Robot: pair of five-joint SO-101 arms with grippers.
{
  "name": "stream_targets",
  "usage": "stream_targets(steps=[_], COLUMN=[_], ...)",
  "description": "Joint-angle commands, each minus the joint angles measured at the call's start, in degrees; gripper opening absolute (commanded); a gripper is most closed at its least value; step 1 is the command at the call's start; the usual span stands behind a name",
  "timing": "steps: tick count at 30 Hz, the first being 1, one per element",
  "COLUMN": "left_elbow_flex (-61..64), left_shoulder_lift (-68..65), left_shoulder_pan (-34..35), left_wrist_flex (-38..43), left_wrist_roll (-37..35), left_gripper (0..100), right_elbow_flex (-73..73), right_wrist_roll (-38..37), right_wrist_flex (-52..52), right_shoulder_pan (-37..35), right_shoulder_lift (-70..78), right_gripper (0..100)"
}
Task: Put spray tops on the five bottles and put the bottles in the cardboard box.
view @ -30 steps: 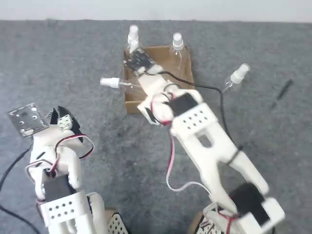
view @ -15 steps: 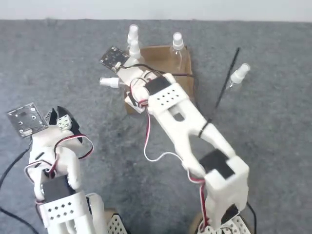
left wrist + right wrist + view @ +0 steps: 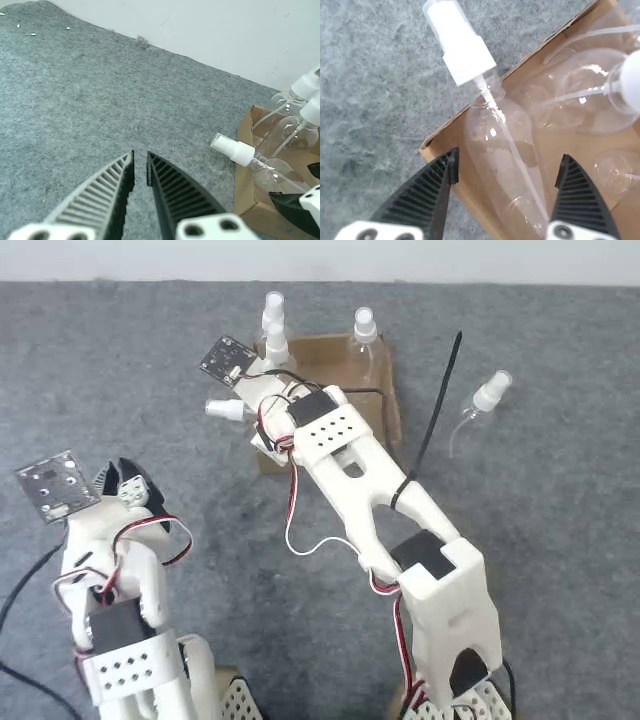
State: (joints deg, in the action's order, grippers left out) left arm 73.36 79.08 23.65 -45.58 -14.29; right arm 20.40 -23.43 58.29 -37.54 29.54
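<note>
The cardboard box (image 3: pixel 391 392) stands at the back middle of the table. One clear bottle (image 3: pixel 506 150) lies tilted over the box's left rim, and its white spray top (image 3: pixel 460 46) pokes out beyond the edge. My right gripper (image 3: pixel 509 156) is open, with one finger on each side of this bottle. Upright capped bottles (image 3: pixel 363 335) stand in the box, and two (image 3: pixel 272 325) are at its back left corner. Another capped bottle (image 3: pixel 480 402) lies on the carpet to the right. My left gripper (image 3: pixel 140 153) is shut, raised at the front left and holding nothing.
Grey carpet (image 3: pixel 150 370) covers the table, with a white wall behind. A black cable tie (image 3: pixel 436 408) sticks up from the right arm. The right arm's body lies diagonally from the front right to the box. The box (image 3: pixel 245 167) also shows in the left wrist view.
The right arm has swung leftward, carrying its wrist from over the box's middle to its left rim, above the tilted bottle. The left arm has stayed still.
</note>
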Motion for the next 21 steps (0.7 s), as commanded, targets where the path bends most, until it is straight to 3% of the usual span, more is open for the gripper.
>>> stream_targets(steps=[1, 21], left_elbow_flex=[-0.9, -0.9], left_shoulder_lift=[0.9, 0.9], left_shoulder_pan=[-0.2, -0.2], left_wrist_flex=[2.0, 2.0], left_wrist_roll=[-0.6, -0.4], left_gripper=[4, 4], right_elbow_flex=[3.2, 3.4], right_wrist_roll=[-3.9, -3.9], right_wrist_flex=[-0.7, -2.2], right_shoulder_pan=[-0.1, 0.0], right_shoulder_lift=[-0.7, 2.9], right_gripper=[26.1, 25.5])
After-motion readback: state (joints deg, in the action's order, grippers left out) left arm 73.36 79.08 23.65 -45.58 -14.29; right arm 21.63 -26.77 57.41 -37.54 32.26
